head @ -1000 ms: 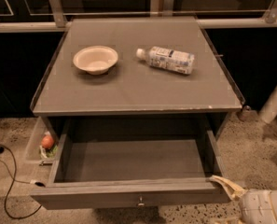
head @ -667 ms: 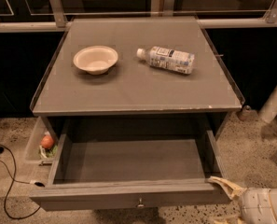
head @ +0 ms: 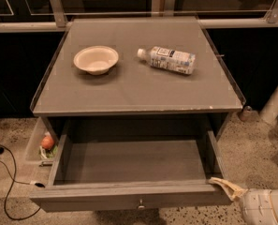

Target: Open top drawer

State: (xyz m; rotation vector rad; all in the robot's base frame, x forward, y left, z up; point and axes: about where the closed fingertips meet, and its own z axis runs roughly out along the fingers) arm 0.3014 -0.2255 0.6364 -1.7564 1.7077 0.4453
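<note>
The top drawer of the grey cabinet stands pulled far out toward me. Its grey wood-grain inside holds nothing. A small round metal knob sits at the centre of its front. My gripper is at the bottom right, its beige tip touching or just over the drawer's front right corner. The white arm runs off the lower right edge. No other drawers show.
On the cabinet top stand a white bowl and a plastic bottle lying on its side. A side bin with an orange object hangs at the left. A black cable crosses the floor. A white post stands at the right.
</note>
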